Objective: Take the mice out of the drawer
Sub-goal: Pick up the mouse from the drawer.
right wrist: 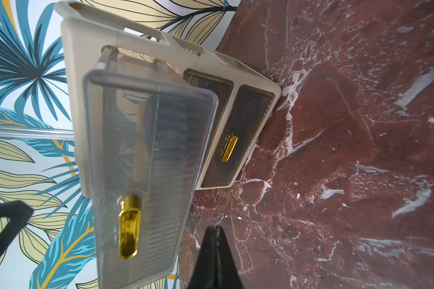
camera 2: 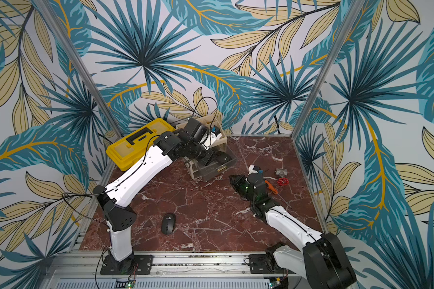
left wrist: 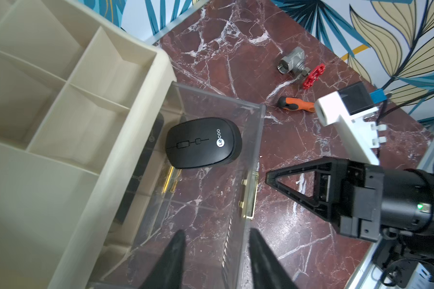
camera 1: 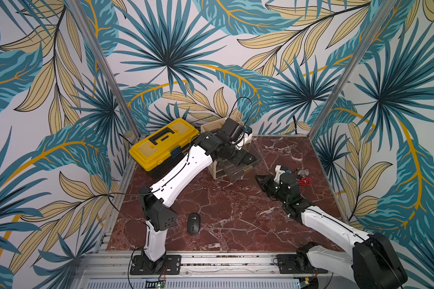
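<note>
The clear drawer stands pulled out of the beige organizer. One dark mouse lies inside it, white logo up. A second dark shape shows partly under the organizer's rim. Another mouse rests on the marble near the left arm's base. My left gripper hangs open over the drawer's near end, one finger inside and one outside the front wall, apart from the mouse. My right gripper is shut on nothing, low over the table beside the drawer front.
A yellow toolbox sits at the back left beside the organizer. A metal valve with a red handwheel and an orange-handled screwdriver lie right of the right gripper. Two lower drawers with a gold handle are closed.
</note>
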Available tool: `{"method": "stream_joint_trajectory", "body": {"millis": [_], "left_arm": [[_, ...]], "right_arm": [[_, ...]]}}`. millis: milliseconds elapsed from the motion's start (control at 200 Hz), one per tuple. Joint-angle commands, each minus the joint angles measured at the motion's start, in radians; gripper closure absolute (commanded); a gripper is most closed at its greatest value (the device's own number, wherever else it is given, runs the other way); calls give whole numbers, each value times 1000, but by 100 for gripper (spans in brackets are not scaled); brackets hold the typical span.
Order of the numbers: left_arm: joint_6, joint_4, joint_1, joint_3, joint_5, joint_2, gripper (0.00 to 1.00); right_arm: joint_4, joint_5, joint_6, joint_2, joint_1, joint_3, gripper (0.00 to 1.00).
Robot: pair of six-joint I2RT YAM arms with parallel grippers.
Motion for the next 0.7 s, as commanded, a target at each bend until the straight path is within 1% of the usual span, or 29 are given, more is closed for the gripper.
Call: {"method": "stream_joint_trajectory", "body": {"millis": [0, 65, 95, 341, 541, 691], "left_arm": [[18, 54, -3, 37, 46, 36, 78], [13, 87, -2, 40, 46, 58, 94], [10, 103, -2, 40, 43, 68, 100], [14, 216, -2, 60, 58, 150, 100], [9, 311, 0, 64, 17, 208, 100], [4, 392, 0, 41, -53, 220, 100]], "right_arm": [[45, 3, -12, 30, 3, 12, 100], [62, 0, -12, 47, 2, 15, 100], [73, -4, -11, 56, 2, 16, 100], [169, -34, 16, 125, 4, 20, 100], [216, -47, 33, 160, 3, 24, 100], [236, -61, 40, 187, 3, 39, 100]]}}
